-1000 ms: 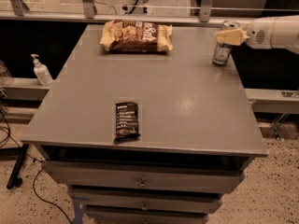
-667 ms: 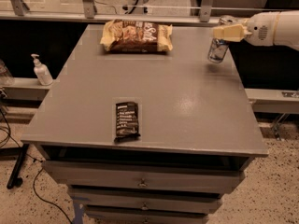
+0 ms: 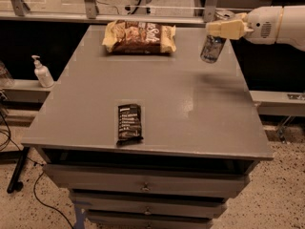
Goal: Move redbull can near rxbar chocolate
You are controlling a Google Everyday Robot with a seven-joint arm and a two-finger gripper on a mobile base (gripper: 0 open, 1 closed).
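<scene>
The end effector [image 3: 224, 29] hangs over the far right corner of the table [image 3: 190, 94], reaching in from the right on a white arm [image 3: 281, 25]. Its cream-coloured fingers [image 3: 232, 29] are clamped on the upper part of the can [image 3: 211, 49]. The can hangs below the fingers, tilted, with its lower end swung toward the left and its bottom apparently clear of the grey surface; a faint shadow lies on the table beneath it. The chocolate bar [image 3: 129, 123] lies flat near the front edge of the table, a little left of the middle, in a black wrapper with white lines of text facing up and its long side running front to back. The can and the bar are well apart, the can at the far right and the bar at the near left-centre, with bare tabletop between them. A tan and brown snack bag [image 3: 139, 36] lies flat along the far edge, left of the can and apart from it. Off the table, on a low ledge to the left, stands a white pump bottle [image 3: 42, 72]. Below the tabletop, the front shows a stack of grey drawers [image 3: 145, 187].
</scene>
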